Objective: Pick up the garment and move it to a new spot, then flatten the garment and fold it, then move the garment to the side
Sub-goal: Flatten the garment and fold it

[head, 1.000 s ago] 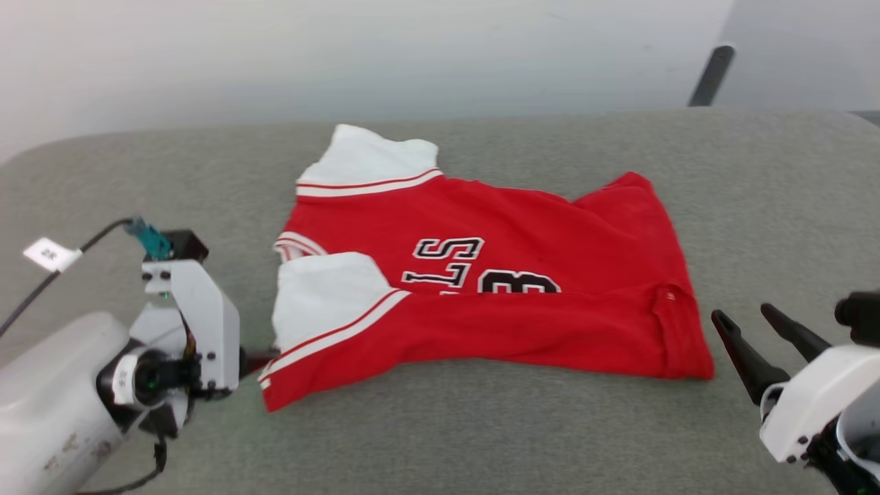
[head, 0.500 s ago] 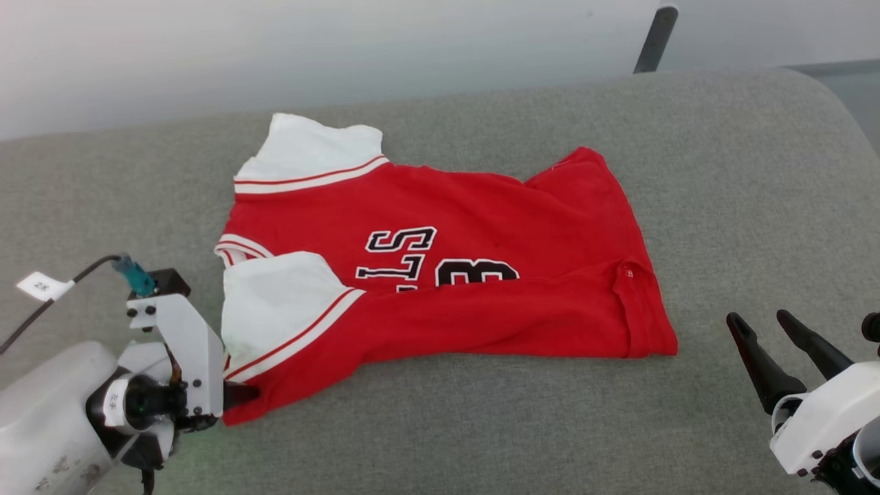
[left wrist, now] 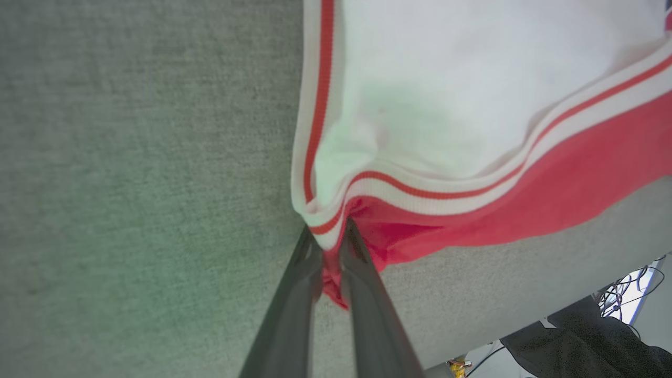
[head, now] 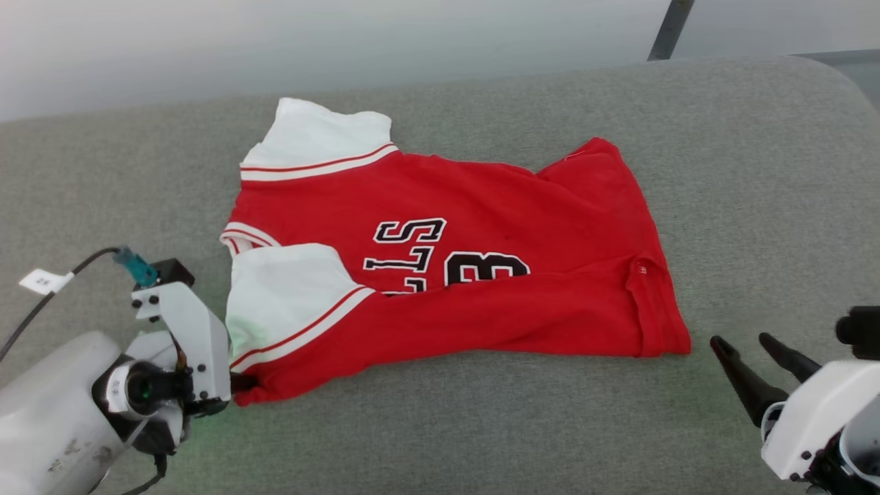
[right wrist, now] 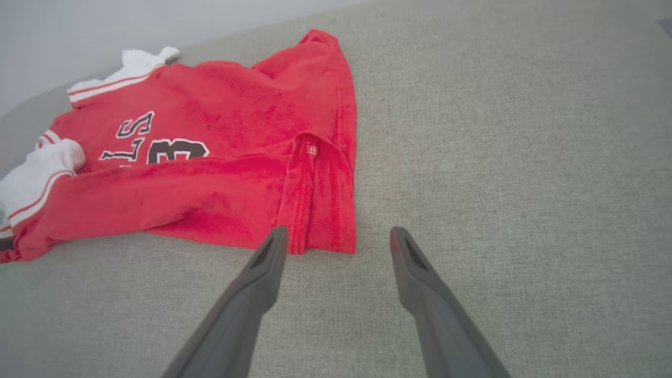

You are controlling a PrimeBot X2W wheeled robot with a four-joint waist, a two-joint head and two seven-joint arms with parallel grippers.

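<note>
1. The left gripper (left wrist: 331, 237) is found at the garment's (head: 481, 316) near left corner. Its fingers (left wrist: 367, 294) are now clamped together on a small bunch of red hem just under the white sleeve (left wrist: 446, 94). A second ago they were held apart, just short of that corner.
2. A hold on the garment is thus judged to be gained. As the garment is already folded over, the last step, moving it to the side, is judged to be the one in hand. Only a pinch of cloth is held, so a slip under a hard pull is to be feared.
3. The garment is laid flat near the middle of the tabletop (head: 756, 172), with its near half folded over onto the black-and-white lettering (head: 447, 258). A soft, limp knit is shown: red body, white short sleeves, thin red-and-white stripes at the seams. Apart from a pucker at the clamped corner, its lie is not changed; its shift in the head view is put down to the camera.
4. Around the garment the tabletop is covered in a matte, fine-woven grey fabric, with rounded corners.
5. The right gripper (right wrist: 338, 231) is held just off the garment's near right corner. Its long, dark, tapered fingers (right wrist: 420, 283) are spread wide on nothing, as they were a second ago.
</note>
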